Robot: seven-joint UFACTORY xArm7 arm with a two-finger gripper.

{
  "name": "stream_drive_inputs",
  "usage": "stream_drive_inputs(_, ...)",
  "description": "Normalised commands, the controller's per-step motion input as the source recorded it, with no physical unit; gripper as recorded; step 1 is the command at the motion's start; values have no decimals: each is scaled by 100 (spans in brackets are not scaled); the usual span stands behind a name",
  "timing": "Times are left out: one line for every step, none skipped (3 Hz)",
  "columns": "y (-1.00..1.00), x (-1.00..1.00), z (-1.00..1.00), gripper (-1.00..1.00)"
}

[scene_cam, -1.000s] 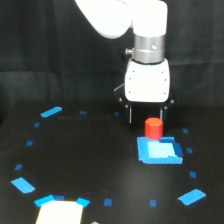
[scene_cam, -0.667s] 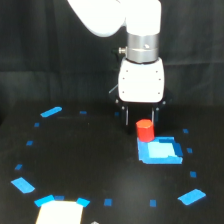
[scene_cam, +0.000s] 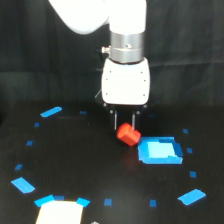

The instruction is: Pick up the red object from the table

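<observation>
Fingers against matte red object, tilted.

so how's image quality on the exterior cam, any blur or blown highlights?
Exterior view: soft overall, edges of the red object and gripper fuzzy; white gripper body and the pale patch at the bottom edge look overexposed; the black table swallows shadows, so none are readable.

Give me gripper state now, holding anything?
Gripper: partly closed, holding nothing; the small red-orange block is tilted against the fingertips on the black matte table, beside the bright blue square patch.
</observation>
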Motion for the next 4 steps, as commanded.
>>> stream_drive_inputs(-20, -100, 82, -100)
stream_drive_inputs(83, -100, -89, 63)
stream_drive_inputs(61, 100, -10, 100)
stream_drive_inputs(54, 100, -91, -100)
